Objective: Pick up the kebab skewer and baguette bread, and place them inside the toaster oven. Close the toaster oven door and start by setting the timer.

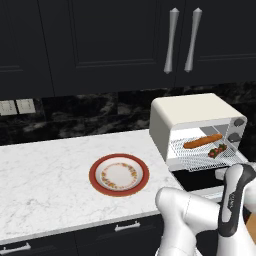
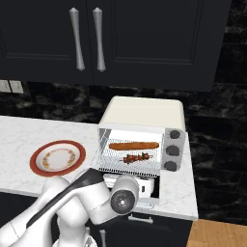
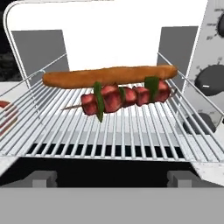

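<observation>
now the baguette (image 3: 109,75) and skewer (image 3: 124,97) lie side by side on the oven (image 2: 144,112) rack, ready for toasting; the fingers (image 3: 111,177) are open, holding nothing, and the door is not yet closed.

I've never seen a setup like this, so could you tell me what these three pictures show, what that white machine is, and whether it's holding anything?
The white machine is a robot arm in a computer-drawn kitchen. Two pictures come from cameras behind it, one on its left and one on its right. The third comes from a camera on its hand, looking into the toaster oven. The oven door hangs open. On the wire rack lie a bread loaf and, in front of it, a meat skewer. On the white counter sits a red-rimmed plate with nothing on it. The tool is open and holds nothing.
</observation>
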Controlling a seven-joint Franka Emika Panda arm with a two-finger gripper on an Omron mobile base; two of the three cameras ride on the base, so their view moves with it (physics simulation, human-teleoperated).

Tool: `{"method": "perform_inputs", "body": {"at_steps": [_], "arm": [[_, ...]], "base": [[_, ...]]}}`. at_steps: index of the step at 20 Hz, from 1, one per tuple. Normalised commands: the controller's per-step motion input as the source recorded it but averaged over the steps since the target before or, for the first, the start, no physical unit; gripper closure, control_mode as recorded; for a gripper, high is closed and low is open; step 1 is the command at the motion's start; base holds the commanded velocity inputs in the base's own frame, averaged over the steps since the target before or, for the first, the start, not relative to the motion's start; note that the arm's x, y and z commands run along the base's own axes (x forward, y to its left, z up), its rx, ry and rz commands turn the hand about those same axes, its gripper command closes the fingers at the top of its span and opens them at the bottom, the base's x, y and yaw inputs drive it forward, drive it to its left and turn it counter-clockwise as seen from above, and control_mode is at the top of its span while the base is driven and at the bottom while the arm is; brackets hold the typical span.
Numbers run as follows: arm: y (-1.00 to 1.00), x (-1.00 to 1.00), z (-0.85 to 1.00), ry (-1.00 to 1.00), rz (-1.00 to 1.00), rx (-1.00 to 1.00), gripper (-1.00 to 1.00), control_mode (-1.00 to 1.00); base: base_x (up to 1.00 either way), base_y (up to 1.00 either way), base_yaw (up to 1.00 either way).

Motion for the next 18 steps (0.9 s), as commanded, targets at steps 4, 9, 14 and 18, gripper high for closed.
{"method": "perform_inputs", "body": {"at_steps": [4,9,14,18], "arm": [[0.0,0.21,-0.01,-0.01,0.01,-0.03,-1.0,-1.0],[0.0,0.18,-0.05,0.0,0.05,0.0,-1.0,-1.0],[0.0,0.14,-0.05,0.0,0.03,0.0,-1.0,-1.0],[0.0,0.25,0.0,0.0,0.0,0.1,-1.0,-1.0]], "base": [[0.0,0.0,0.0],[0.0,0.0,0.0],[0.0,0.0,0.0],[0.0,0.0,0.0]]}}
